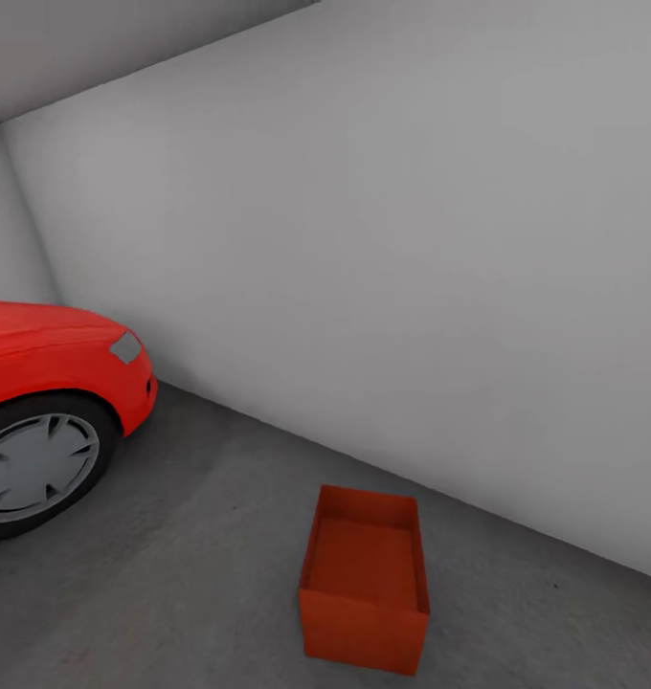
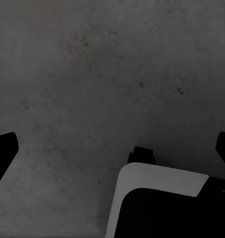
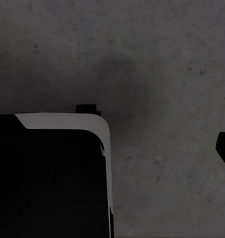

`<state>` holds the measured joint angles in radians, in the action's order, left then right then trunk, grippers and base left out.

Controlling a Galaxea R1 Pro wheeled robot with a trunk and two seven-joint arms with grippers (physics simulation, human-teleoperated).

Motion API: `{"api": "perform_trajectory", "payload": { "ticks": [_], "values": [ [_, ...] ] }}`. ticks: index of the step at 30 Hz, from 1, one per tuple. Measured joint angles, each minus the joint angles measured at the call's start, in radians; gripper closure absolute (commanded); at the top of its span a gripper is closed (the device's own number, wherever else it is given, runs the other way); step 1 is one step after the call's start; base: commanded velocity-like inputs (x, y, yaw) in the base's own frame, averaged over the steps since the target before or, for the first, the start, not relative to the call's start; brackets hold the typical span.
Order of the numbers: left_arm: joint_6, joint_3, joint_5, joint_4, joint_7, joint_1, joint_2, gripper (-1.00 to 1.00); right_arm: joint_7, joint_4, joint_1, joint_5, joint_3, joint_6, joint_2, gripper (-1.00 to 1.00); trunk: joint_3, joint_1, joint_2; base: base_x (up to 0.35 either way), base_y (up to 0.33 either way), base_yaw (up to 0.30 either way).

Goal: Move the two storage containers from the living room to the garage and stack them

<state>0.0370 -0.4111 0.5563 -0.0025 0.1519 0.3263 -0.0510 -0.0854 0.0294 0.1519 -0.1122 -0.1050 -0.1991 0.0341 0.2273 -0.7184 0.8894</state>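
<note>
Storage container (image 1: 366, 582) on garage floor (image 1: 191, 536)

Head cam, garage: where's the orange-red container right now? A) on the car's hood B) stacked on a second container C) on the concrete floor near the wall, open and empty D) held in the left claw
C: the storage container sits alone on the grey floor, open side up with nothing inside, right of the red car.

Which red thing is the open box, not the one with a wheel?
The storage container on the floor by the wall; the red car stands further left.
</note>
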Motion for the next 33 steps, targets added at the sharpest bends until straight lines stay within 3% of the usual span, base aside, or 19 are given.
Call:
{"api": "perform_trajectory", "payload": {
  "ticks": [4, 11, 33],
  "values": [
    [-0.007, 0.003, 0.009, 0.002, 0.0, -0.013, 0.0, -1.0, 0.0, 0.001, 0.0, -0.001, 0.0, -0.001, 0.0, -1.0, -0.006, 0.0, 0.0, 0.0, 0.0, 0.001],
    [-0.011, 0.004, 0.055, 0.003, -0.008, -0.079, 0.001, -1.0, 0.0, 0.001, 0.0, -0.009, 0.0, -0.002, 0.01, -1.0, -0.018, 0.0, 0.0, 0.0, 0.0, 0.0],
    [0.002, 0.004, 0.067, 0.003, -0.012, -0.103, 0.013, -1.0, 0.0, 0.001, 0.0, -0.023, 0.0, -0.003, 0.013, -1.0, -0.053, 0.0, 0.0, 0.0, 0.0, 0.0]
  ]
}}
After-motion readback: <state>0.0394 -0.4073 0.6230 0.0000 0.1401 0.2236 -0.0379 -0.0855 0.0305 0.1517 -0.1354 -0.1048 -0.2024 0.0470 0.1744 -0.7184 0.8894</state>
